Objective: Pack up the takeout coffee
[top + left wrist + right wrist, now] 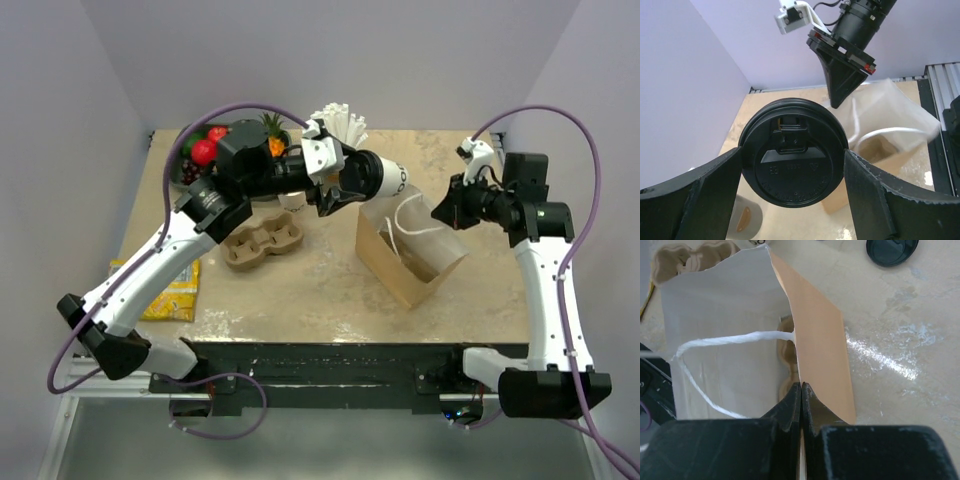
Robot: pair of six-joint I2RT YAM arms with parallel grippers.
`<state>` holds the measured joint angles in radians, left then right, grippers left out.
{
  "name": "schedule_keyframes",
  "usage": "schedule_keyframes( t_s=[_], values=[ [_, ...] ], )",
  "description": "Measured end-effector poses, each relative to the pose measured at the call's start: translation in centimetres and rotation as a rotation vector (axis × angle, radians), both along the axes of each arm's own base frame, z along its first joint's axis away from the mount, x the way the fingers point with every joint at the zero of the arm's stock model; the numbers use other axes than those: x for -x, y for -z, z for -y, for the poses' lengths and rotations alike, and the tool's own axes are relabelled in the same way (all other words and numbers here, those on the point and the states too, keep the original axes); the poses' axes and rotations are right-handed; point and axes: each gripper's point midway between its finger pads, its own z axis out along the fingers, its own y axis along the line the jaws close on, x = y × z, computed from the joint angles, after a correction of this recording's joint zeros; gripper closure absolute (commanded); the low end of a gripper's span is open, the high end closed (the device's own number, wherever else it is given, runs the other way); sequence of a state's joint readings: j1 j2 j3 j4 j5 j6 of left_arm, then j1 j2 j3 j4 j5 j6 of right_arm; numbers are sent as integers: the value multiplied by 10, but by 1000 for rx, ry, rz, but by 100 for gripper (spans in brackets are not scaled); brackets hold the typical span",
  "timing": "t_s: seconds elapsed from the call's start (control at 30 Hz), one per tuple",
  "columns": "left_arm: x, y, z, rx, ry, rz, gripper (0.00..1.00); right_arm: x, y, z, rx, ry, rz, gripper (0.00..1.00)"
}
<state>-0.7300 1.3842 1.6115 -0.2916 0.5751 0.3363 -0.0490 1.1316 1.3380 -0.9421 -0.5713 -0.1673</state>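
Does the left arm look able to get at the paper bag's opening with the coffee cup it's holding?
Probably yes. The left gripper holds the coffee cup close beside the paper bag, whose mouth stands open with the right gripper pinching its rim. Only the bag's white cord handle loops across the opening.

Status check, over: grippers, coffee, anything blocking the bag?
Copy: left gripper clamped on takeout coffee. Right gripper shut on paper bag rim, mouth open. Coffee not yet inside. White cord handle loops across mouth.

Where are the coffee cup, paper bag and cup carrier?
coffee cup (792, 170), left wrist view, centre of its black lid
paper bag (385, 265), top view, its brown side wall
cup carrier (262, 243), top view, between its wells
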Motion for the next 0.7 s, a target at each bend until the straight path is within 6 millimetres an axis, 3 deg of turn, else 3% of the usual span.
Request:
schedule_keyframes(
  t_s=[0.17, 0.3, 0.43, 0.7],
  values=[
    [-7, 1, 21, 35, 28, -42, 27, -30, -38, 1, -7, 19, 74, 100],
    [-3, -4, 30, 55, 59, -35, 27, -50, -63, 6, -2, 54, 153, 100],
    [5, -1, 35, 60, 88, -15, 28, -54, -62, 8, -10, 91, 147, 100],
    [21, 72, 44, -67, 127, -22, 29, -59, -41, 11, -13, 122, 81, 100]
  ],
)
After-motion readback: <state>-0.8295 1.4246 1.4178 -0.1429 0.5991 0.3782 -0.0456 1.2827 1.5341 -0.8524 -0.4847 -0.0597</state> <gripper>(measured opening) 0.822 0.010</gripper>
